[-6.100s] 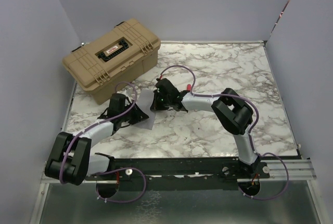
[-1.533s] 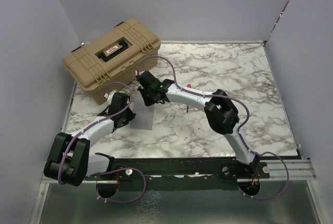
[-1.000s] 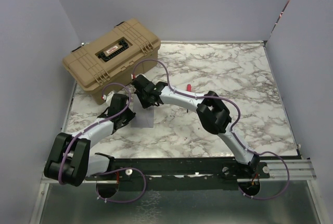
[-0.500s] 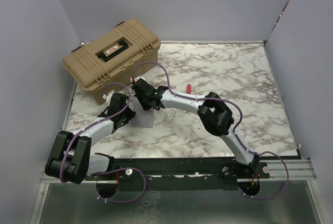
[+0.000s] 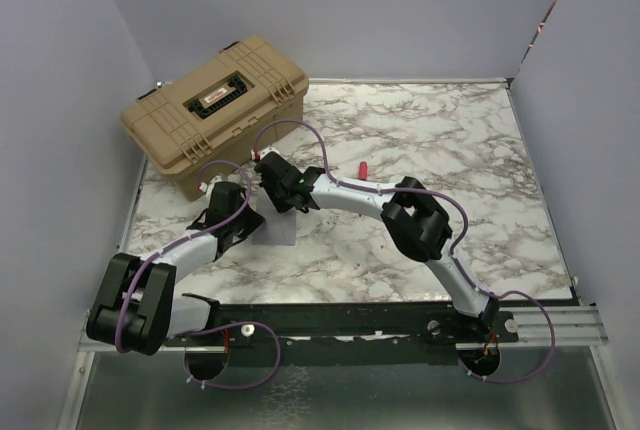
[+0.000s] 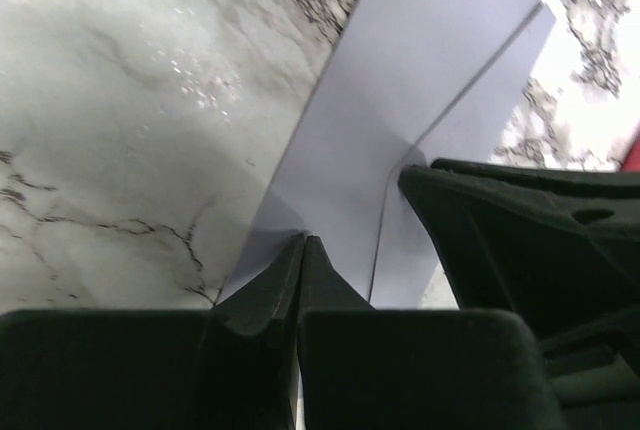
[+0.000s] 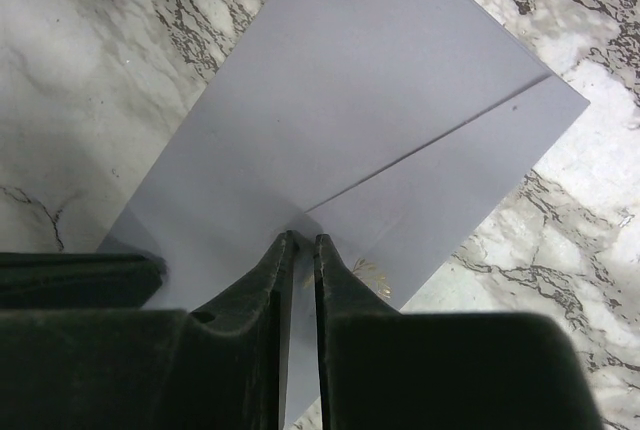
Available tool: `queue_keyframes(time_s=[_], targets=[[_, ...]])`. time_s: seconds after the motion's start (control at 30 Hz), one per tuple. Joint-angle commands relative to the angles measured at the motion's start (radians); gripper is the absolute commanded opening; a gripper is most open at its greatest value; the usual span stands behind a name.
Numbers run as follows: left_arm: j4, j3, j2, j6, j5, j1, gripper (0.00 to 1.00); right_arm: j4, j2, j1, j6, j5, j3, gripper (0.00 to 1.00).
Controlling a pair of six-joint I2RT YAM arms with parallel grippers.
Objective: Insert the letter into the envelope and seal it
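On the near side of the tan case (image 5: 215, 110), the left gripper (image 6: 303, 240) was fully closed on nothing, its tip pinning the envelope (image 6: 400, 80) at an edge. The envelope lay flat on the marble table (image 5: 430, 150) just in front of the case. I judged it light, thin and limp, apt to skate, so best pressed down or taken by an edge. It was plain pale grey, flap folded over. Closer to the case, the right gripper (image 7: 302, 238) stood a slit apart, empty, its tips on the flap's crease. The letter did not show.
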Motion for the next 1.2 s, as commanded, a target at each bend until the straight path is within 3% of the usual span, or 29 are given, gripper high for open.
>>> queue_keyframes(time_s=[0.0, 0.2, 0.4, 0.7, 1.17], targets=[[0.133, -0.041, -0.047, -0.003, 0.089, 0.004, 0.0, -0.197, 0.088, 0.022, -0.028, -0.1, -0.136, 0.12], [0.234, -0.056, -0.035, -0.068, 0.072, 0.014, 0.0, -0.129, 0.049, 0.021, -0.086, -0.12, -0.164, 0.11], [0.205, -0.045, 0.054, -0.117, -0.016, 0.022, 0.0, -0.06, 0.007, 0.022, -0.144, -0.15, -0.215, 0.11], [0.245, -0.096, 0.107, -0.25, -0.002, 0.025, 0.0, -0.026, -0.027, 0.022, -0.174, -0.151, -0.283, 0.11], [0.216, -0.15, 0.115, -0.401, -0.029, 0.025, 0.0, 0.035, -0.079, 0.03, -0.228, -0.184, -0.409, 0.24]])
